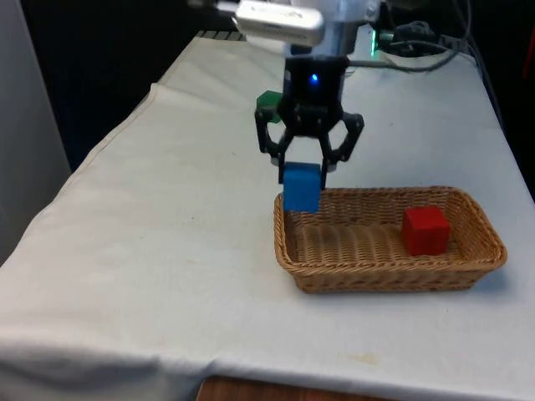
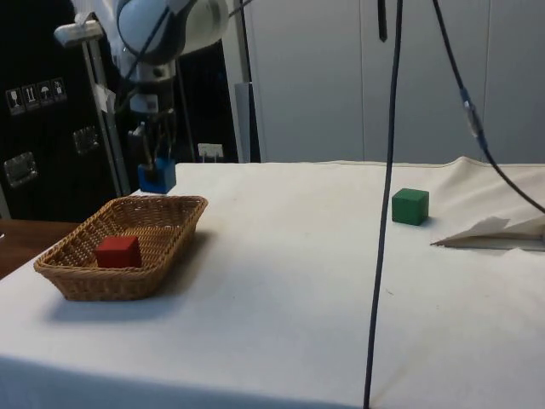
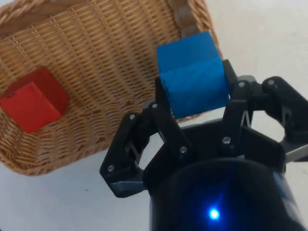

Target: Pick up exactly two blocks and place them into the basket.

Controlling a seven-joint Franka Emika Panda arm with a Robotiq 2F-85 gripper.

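The gripper (image 1: 303, 170) holds the blue block (image 1: 302, 187) between its jaws, above the wicker basket's (image 1: 468, 266) end at the front view's left, just over the rim. The block hangs nearly square, faces upright, perhaps slightly turned. The basket's long axis runs across the front view. A red block (image 1: 425, 230) lies inside near its other end. A green block (image 2: 410, 206) sits on the white cloth (image 1: 167, 217), well apart.

basket (image 1: 288, 251) floor bare beside red block (image 1: 425, 230); open cloth (image 1: 167, 234) around, green block (image 2: 410, 206) well apart
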